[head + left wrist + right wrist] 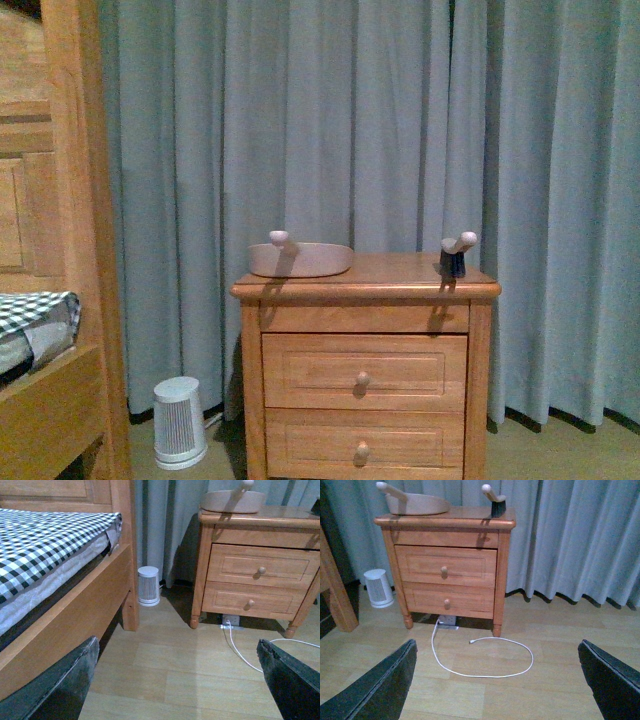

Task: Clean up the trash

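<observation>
Left jaws stand wide, nothing between them. Ahead lie the wooden floor [190,670], the bed [50,540] and a small white heater [148,585]. Right jaws, wide too, face the nightstand [445,570], a white cable [485,676] looped just ahead. On its tabletop [465,514] — a pink dustpan [420,505] and a brush [497,507]. The trash shows in no view.

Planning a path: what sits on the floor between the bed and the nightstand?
A small white slatted appliance stands there, clearest in the left wrist view.
</observation>
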`<state>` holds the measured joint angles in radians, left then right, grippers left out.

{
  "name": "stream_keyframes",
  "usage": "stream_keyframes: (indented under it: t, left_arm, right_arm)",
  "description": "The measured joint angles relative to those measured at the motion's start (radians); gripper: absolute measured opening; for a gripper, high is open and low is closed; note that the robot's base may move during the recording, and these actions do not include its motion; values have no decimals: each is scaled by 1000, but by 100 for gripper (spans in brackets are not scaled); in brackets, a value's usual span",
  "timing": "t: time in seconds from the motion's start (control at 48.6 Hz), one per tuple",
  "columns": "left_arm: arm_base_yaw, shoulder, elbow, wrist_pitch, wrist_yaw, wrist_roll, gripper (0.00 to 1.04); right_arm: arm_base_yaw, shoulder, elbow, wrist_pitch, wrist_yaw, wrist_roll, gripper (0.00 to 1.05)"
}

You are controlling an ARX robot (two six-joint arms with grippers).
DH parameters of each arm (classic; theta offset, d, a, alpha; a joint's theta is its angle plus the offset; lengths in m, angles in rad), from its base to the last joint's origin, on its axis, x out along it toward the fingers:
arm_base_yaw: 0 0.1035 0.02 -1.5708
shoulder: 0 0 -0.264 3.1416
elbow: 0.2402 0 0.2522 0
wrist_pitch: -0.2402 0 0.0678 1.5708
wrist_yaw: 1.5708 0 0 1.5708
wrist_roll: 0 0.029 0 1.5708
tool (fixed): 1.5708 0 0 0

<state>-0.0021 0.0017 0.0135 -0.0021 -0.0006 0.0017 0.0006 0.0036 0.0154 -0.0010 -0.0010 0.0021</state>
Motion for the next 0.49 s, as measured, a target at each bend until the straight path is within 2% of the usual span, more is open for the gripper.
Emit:
stream_keyframes:
  t: [0.494]
  left_arm:
    - [0, 0, 0, 0, 0, 0, 97]
  right_arm:
    - [0, 0, 0, 0, 0, 0, 97]
